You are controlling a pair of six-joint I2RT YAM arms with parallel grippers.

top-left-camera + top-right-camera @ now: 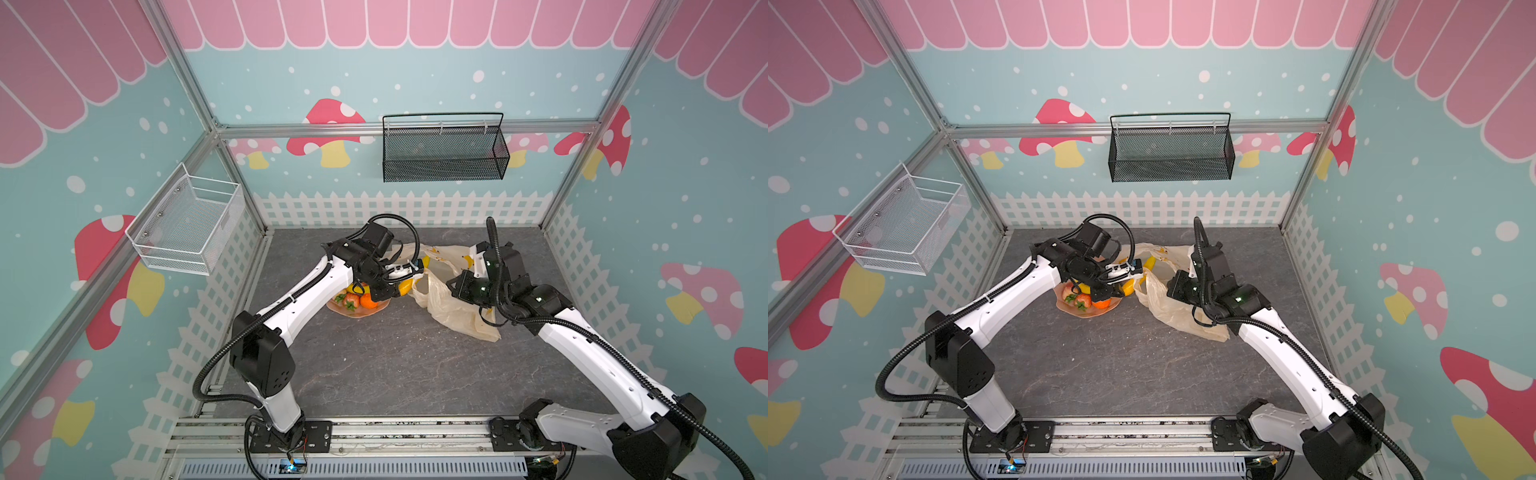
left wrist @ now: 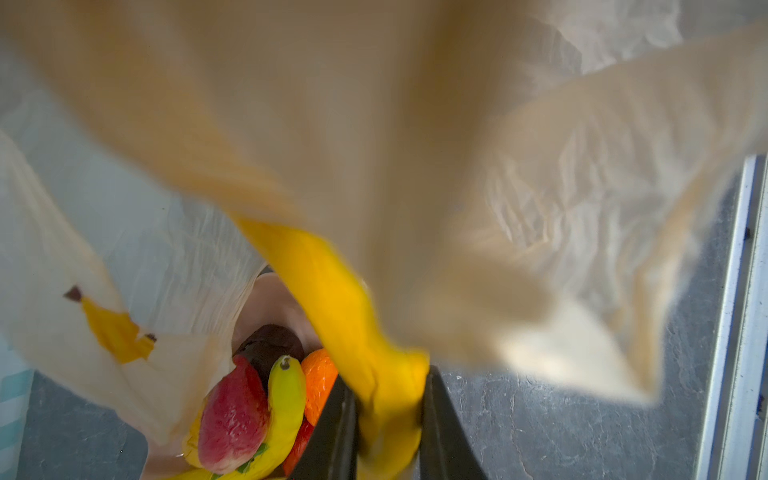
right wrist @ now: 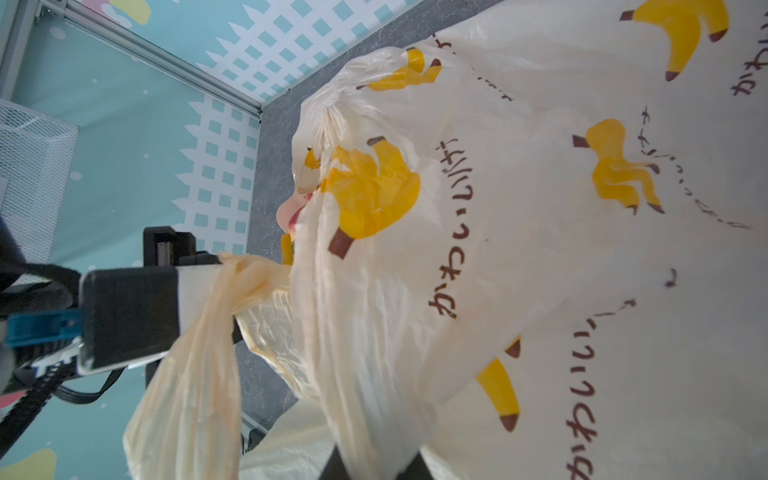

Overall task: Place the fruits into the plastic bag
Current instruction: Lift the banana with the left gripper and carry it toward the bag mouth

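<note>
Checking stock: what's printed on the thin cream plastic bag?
Bag: yellow banana bunches; right wrist view shows best.

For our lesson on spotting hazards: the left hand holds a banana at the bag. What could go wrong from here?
The bag's handle lies draped over the left hand, so pulling back may drag the plastic bag. The banana is pinched near one end and might slip.

A: We see both top views evenly and softly lit, with only faint shadows on the grey table [image 1: 374, 365].
B: We agree; the frame bars [image 1: 291, 129] bow toward the edges, and in the left wrist view the plastic bag [image 2: 374, 124] smears out of focus.
</note>
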